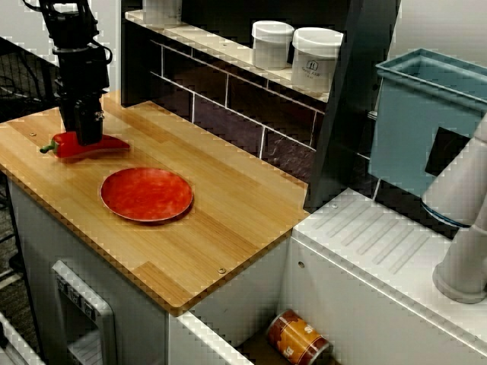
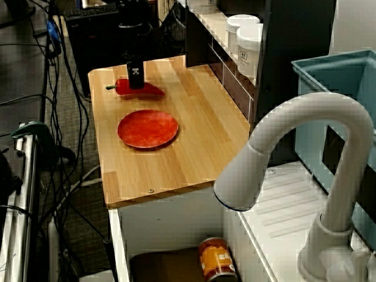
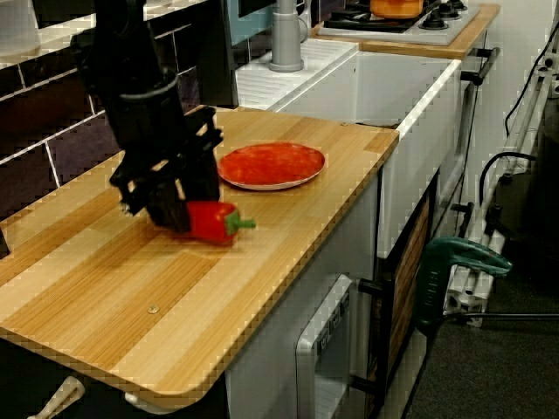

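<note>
Gripper (image 1: pixel 88 131) set down upon red pepper (image 1: pixel 114 145); fingertips obscured, grasp cannot be determined. Pepper lies on wooden counter (image 1: pixel 228 205), near red plate (image 1: pixel 146 194). Dark tiled wall (image 1: pixel 228 106) behind.

A red plate (image 1: pixel 146 194) is lying on the wooden counter (image 1: pixel 236 205), close to its front edge. Two white jars (image 1: pixel 316 59) are standing on the shelf along its back edge. Past its right end, a blue box (image 1: pixel 415 122) is sitting behind a white tap (image 2: pixel 311 108). An orange can (image 1: pixel 298 338) is lying down in the sink (image 2: pixel 170 226).
</note>
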`<state>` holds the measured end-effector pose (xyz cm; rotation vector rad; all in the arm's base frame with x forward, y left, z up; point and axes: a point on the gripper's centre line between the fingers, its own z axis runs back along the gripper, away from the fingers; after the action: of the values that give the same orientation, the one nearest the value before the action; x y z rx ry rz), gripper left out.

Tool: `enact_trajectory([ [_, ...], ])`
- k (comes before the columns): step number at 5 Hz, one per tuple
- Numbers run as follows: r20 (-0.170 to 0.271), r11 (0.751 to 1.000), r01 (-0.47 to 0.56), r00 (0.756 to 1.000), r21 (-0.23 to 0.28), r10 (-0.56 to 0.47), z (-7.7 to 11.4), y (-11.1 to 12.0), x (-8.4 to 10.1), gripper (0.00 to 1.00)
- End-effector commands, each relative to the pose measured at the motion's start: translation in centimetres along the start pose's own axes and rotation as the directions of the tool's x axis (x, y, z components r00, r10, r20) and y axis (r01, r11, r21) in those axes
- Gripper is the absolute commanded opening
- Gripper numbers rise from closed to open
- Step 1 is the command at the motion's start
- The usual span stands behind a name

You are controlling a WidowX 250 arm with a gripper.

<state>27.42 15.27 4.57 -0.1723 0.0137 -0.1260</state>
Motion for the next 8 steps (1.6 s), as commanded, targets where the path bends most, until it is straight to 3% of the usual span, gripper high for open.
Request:
enact_trajectory([
  [1,0.03,0.986,0.166,0.986,0.015,-0.167,2.6,-4.0,-1.1,0.0],
  [3,0.035,0.929,0.369,0.929,-0.02,-0.368,2.4,-9.4,-1.2,0.0],
  [4,0.032,0.912,0.408,0.913,-0.044,-0.407,2.4,-11.2,-0.3,0.0],
  [5,0.024,0.903,0.429,0.903,0.005,-0.429,1.7,-12.8,-0.1,0.0],
  [7,-0.014,0.909,0.416,0.909,0.0,-0.416,1.3,-12.2,0.2,0.0],
  [8,-0.032,0.918,0.397,0.917,-0.005,-0.397,1.4,-11.6,0.4,1.0],
])
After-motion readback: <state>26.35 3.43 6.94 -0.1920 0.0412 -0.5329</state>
